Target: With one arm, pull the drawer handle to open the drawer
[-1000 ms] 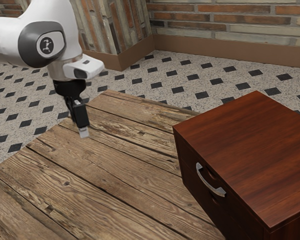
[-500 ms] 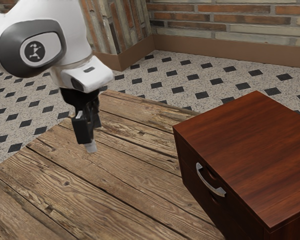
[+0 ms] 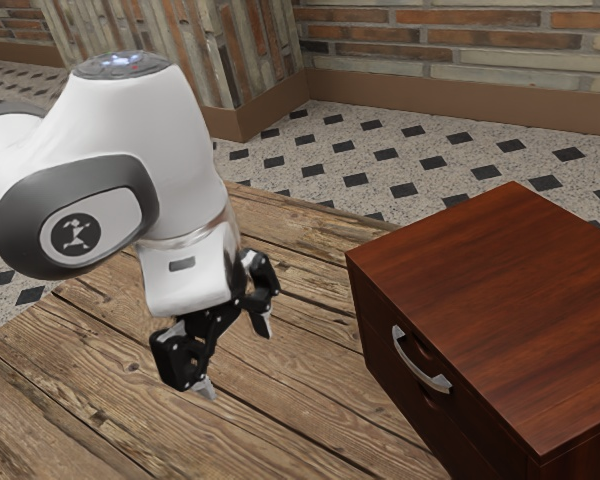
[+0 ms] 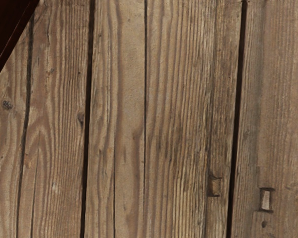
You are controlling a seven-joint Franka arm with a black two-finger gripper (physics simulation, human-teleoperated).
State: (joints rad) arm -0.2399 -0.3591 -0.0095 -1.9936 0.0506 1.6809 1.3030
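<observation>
exterior view shows one drawer handle (image 3: 416, 370), one cabinet (image 3: 500, 290), jaws apart.

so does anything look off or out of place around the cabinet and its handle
Nothing stands out. The cabinet sits level on the plank table, its drawer front looks flush, and the handle is intact. The jaws hang open above the planks, well apart from the handle.

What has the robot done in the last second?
The claw swung lower over the table and nearer the cabinet, tilting over; it is open and empty. The drawer stayed shut, its handle untouched.
</observation>
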